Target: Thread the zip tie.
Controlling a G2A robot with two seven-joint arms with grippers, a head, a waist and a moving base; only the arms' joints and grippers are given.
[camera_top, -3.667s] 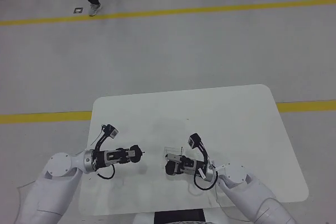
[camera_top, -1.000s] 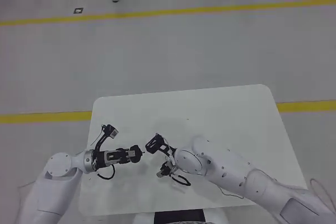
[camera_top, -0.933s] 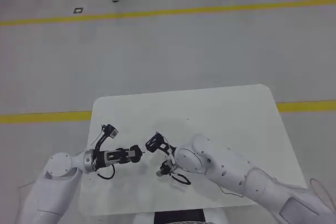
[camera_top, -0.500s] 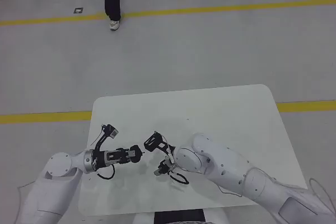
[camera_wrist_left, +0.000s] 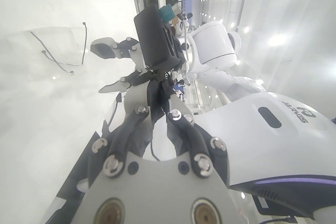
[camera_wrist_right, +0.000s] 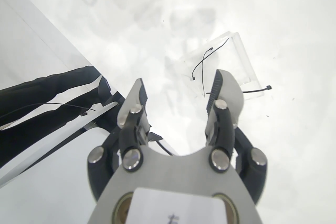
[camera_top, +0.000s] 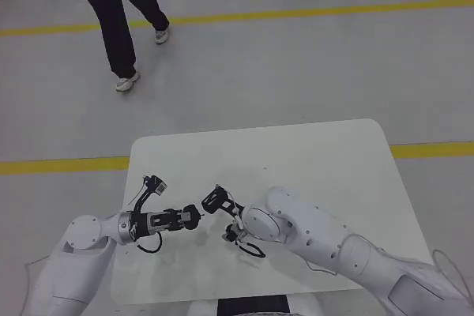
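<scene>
Left hand: the left hand (camera_top: 193, 215) stood over the left part of the white tabletop (camera_top: 332, 158). Its fingers were pressed together and pinched a thin black zip tie (camera_wrist_right: 84, 113). The tie stuck out in the air toward the right hand and did not touch it.
Clear tray: a shallow clear tray (camera_wrist_right: 248, 59) lay flat on the tabletop, just beside the right hand.
Inside the tray: two loose zip ties (camera_wrist_right: 201, 62) lay crossed on the tray floor. A third tie (camera_wrist_right: 267, 88) lay across the rim, with its head outside, over the tabletop.
Right hand: the right hand (camera_wrist_right: 178, 76) hung above the tabletop at the tray's edge. Its fingers were spread wide, with nothing between them. In the right wrist view one finger hid part of the third tie.
Both hands: they were near each other at the middle of the tabletop, but apart.
</scene>
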